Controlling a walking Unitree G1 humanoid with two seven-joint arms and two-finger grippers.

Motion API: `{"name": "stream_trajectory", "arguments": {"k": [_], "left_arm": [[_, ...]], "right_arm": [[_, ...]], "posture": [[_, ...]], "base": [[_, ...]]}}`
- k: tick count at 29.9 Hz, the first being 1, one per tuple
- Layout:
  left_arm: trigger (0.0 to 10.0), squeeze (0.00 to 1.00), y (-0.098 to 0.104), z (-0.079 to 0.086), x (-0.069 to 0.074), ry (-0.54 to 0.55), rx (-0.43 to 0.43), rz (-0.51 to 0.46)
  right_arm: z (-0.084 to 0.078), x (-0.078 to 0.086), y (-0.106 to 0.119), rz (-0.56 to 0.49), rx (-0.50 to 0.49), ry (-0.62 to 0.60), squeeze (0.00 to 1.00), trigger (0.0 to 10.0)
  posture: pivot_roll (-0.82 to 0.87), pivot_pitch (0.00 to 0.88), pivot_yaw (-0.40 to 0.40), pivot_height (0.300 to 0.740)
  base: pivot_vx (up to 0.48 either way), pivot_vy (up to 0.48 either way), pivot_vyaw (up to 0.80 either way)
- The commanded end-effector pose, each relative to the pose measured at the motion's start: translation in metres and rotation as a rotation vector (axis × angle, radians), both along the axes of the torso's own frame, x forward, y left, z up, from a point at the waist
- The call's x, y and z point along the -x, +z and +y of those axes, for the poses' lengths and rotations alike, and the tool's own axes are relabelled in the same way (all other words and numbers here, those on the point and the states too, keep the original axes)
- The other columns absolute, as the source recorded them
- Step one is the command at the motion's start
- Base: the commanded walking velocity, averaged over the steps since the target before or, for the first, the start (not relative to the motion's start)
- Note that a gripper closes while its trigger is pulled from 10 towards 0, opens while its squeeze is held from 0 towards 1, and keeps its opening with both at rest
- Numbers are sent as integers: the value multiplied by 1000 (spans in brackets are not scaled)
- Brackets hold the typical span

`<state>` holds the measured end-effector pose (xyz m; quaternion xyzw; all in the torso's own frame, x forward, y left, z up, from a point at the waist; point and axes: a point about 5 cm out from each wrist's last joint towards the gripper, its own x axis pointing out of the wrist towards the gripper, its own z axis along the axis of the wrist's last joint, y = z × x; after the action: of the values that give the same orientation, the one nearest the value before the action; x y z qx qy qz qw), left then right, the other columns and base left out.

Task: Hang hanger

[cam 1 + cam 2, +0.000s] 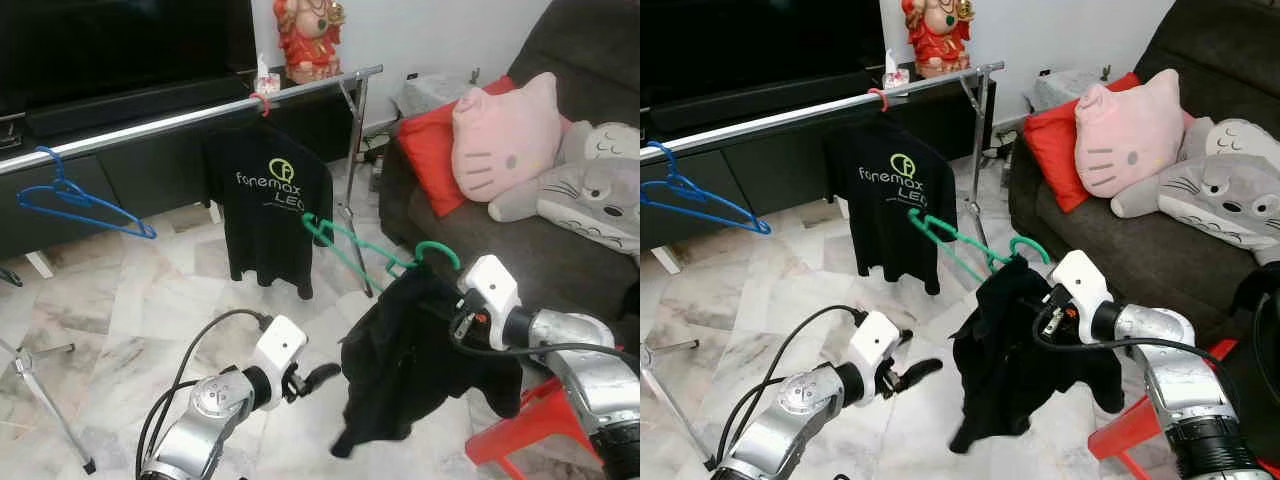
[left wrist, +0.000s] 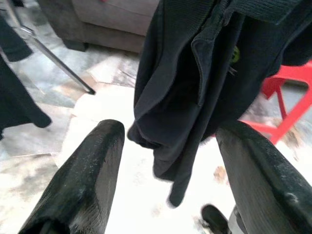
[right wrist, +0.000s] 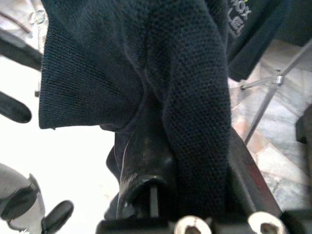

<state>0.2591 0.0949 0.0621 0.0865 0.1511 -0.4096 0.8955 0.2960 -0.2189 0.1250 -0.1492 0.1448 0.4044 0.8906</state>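
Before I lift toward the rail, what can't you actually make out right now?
- Right gripper: right wrist view, the black shirt drapes over the fingers, so its grip is hidden.
- Green hanger: eye views, its lower part is buried in the shirt.
- Rail: its left end is cut off by the frame edge.

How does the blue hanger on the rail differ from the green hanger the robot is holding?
The blue hanger hangs on the rail and carries nothing. The green hanger is off the rail, tilted, with a black garment draped on it, held up at the right gripper. Both are thin hangers with hooks.
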Motion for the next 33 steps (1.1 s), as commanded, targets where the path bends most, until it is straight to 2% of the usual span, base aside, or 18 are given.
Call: {"name": "stream_trajectory", "arguments": {"k": [1, 6, 11, 13, 23, 25, 28, 33], "left_arm": [[10000, 0, 4, -3, 0, -40, -12, -12], [10000, 0, 8, -6, -5, -40, -6, -46], [10000, 0, 11, -17, -5, -60, 13, -60], [10000, 0, 10, -26, -7, -76, 4, -79], [10000, 0, 9, -36, -8, -94, -9, -94], [10000, 0, 9, -36, -11, -80, -38, -116], [10000, 0, 9, -32, -21, 2, -82, -178], [10000, 0, 12, -28, -30, 72, -77, -193]], "right_arm": [[-2, -4, 18, -49, -8, 31, 0, 10000], [0, -3, 26, -47, -24, 76, 0, 10000], [3, -6, 30, -68, 4, 104, 0, 10000], [9, -5, 40, -83, -11, 155, 0, 10000], [16, -8, 49, -103, 6, 207, 0, 10000], [19, -7, 51, -109, 6, 225, 0, 10000], [22, -7, 56, -124, 7, 244, 0, 10000], [25, -7, 59, -130, 8, 263, 0, 10000]], "posture": [[-26, 0, -6, 716], [-32, 0, -6, 716], [-28, 0, -10, 716], [-27, 0, -13, 716], [-29, 0, -22, 716], [-28, 0, -23, 716], [-34, 0, -21, 716], [-37, 0, -22, 716]], "base": [[0, 0, 0], [0, 0, 0], [0, 0, 0], [0, 0, 0], [0, 0, 0], [0, 0, 0], [0, 0, 0], [0, 0, 0]]}}
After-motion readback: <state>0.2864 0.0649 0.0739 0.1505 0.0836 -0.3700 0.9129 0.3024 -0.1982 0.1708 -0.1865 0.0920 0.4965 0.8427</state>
